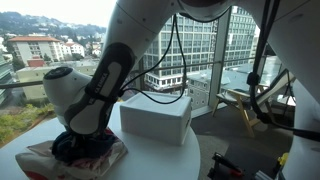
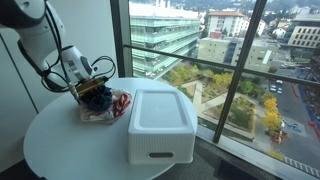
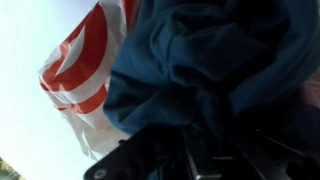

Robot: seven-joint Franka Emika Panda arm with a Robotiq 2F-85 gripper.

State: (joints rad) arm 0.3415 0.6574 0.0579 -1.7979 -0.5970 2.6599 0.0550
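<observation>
A round white surface (image 2: 60, 150) stands in a high-rise room. The floor-to-ceiling windows (image 2: 215, 60) beside it look onto office blocks, trees and hillside houses, and a grey wall (image 2: 12, 120) closes the side away from the glass. The robot's arm (image 2: 35, 40) bends down over the wall-side part of the surface. Its gripper (image 2: 95, 96) is pressed into a crumpled blue cloth (image 3: 210, 60) lying on a red-and-white striped plastic bag. In the wrist view the cloth crowds the frame and hides the fingertips, but the gripper is clamped on the cloth. Just beside the bundle, toward the glass, sits a lidded white box (image 2: 160, 125) that takes up much of the window half of the surface. Black cables (image 1: 175, 50) loop down from the arm above the box. The striped bag lies close to the rim, hemmed in by the box on one side. The widest bare stretch of surface runs from the bundle along the box's wall-facing side to the near rim in an exterior view.
</observation>
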